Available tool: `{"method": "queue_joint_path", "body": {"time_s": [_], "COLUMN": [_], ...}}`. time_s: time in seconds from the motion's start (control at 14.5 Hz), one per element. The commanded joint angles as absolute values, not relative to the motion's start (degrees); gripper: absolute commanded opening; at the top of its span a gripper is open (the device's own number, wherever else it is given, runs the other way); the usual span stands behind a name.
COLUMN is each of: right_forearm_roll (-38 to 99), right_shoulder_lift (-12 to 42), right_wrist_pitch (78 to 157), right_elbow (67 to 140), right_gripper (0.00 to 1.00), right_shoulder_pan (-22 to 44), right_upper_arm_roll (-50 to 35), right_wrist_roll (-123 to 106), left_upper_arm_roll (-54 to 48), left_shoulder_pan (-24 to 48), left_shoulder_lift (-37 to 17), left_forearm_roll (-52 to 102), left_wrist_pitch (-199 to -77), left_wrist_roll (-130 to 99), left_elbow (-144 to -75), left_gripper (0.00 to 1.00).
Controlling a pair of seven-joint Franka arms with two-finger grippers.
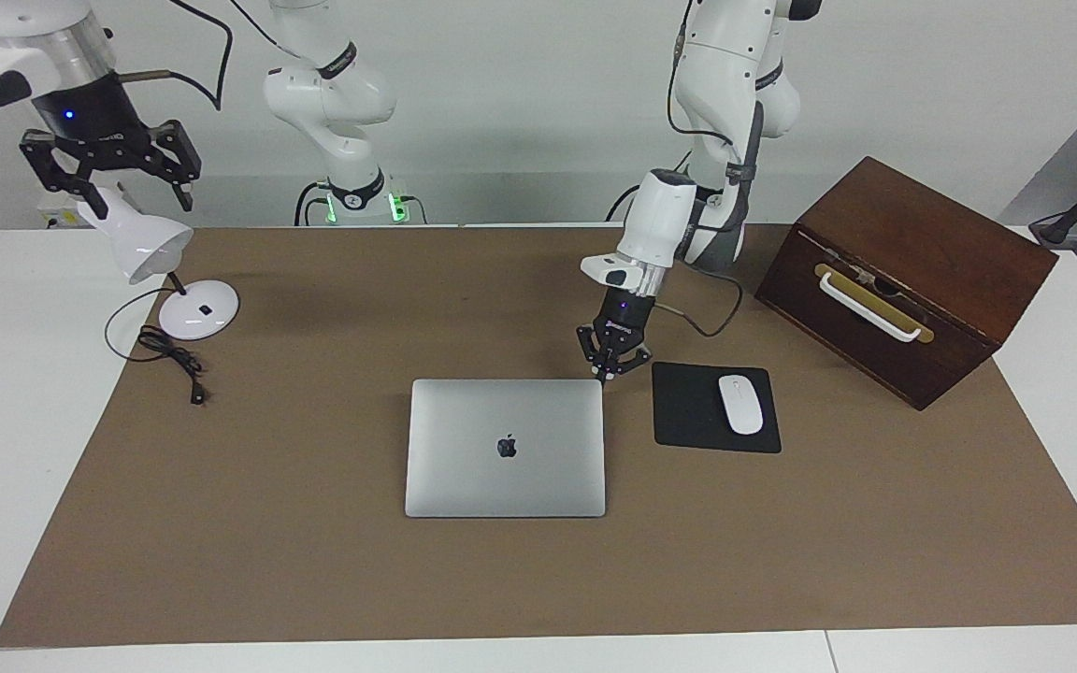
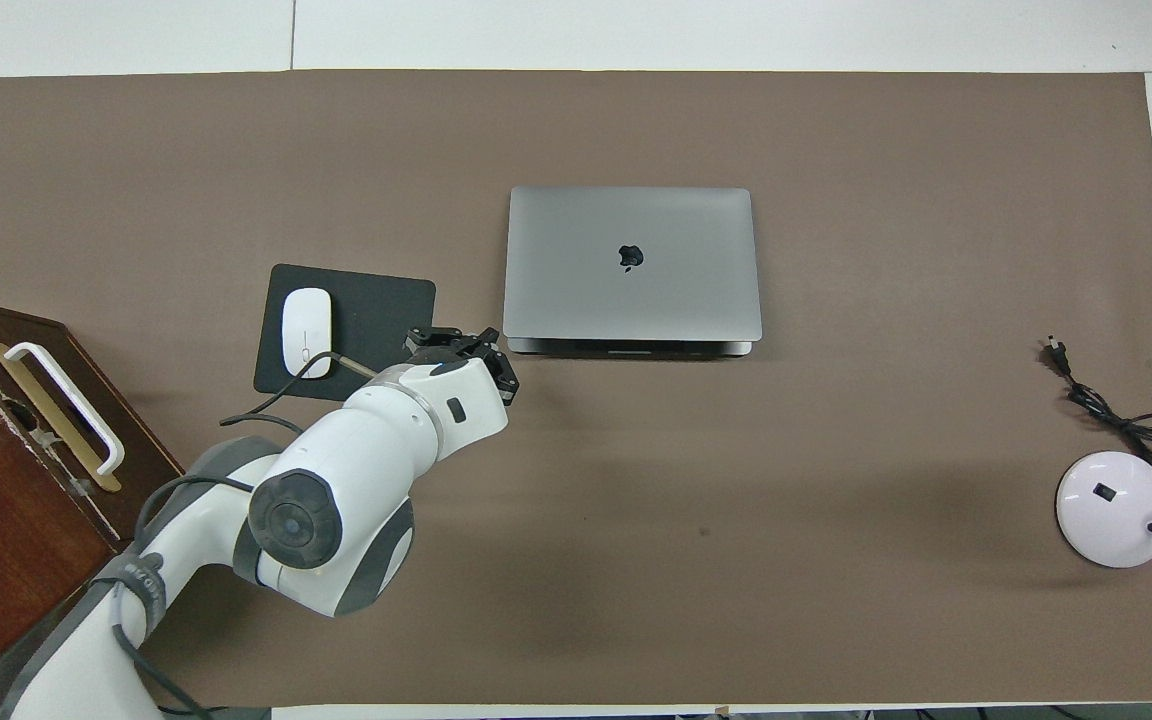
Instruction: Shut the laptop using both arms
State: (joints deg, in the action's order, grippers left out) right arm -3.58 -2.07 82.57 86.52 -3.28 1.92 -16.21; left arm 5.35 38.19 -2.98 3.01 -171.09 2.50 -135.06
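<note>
The silver-grey laptop (image 1: 506,449) lies flat on the brown mat with its lid down and the dark apple logo facing up; it also shows in the overhead view (image 2: 631,265). My left gripper (image 1: 607,376) hangs low, just off the laptop's corner nearest the robots at the left arm's end, between the laptop and the mouse pad. Its fingertips meet and hold nothing. It shows in the overhead view (image 2: 496,355) too. My right gripper (image 1: 132,196) is raised high over the desk lamp at the right arm's end, open and empty.
A black mouse pad (image 1: 688,411) with a white mouse (image 1: 740,404) lies beside the laptop toward the left arm's end. A dark wooden box (image 1: 903,280) with a white handle stands past it. A white desk lamp (image 1: 199,308) and its black cable (image 1: 174,360) sit at the right arm's end.
</note>
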Motion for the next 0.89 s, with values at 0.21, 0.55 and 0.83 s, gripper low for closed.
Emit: {"method": "queue_joint_path", "body": {"time_s": [0.21,0.55,0.83], "right_forearm_roll": [-2.9,-2.8,-2.5], "right_shoulder_lift": [-2.0,-0.3,-0.8], "right_wrist_pitch": [85.6,85.1,85.0], "right_elbow": [88.3,86.6,87.1], "right_gripper": [1.0,1.0,1.0], "right_shoulder_pan": [-4.1,-4.5,-4.5], "right_upper_arm_roll": [1.4,1.7,1.1], "right_wrist_roll": [-15.0,-15.1,-14.0], "left_upper_arm_roll": [5.5,5.7,5.8], "left_shoulder_pan": [31.7,24.2,18.1], "left_shoulder_lift": [3.6,4.4,6.3], "left_forearm_roll": [2.5,2.5,2.5], "left_wrist_pitch": [-141.9,-122.7,-113.9], "left_wrist_roll": [2.5,2.5,2.4], "left_elbow": [-125.2,-115.7,-112.6], "left_gripper": [0.0,0.79,1.0]}}
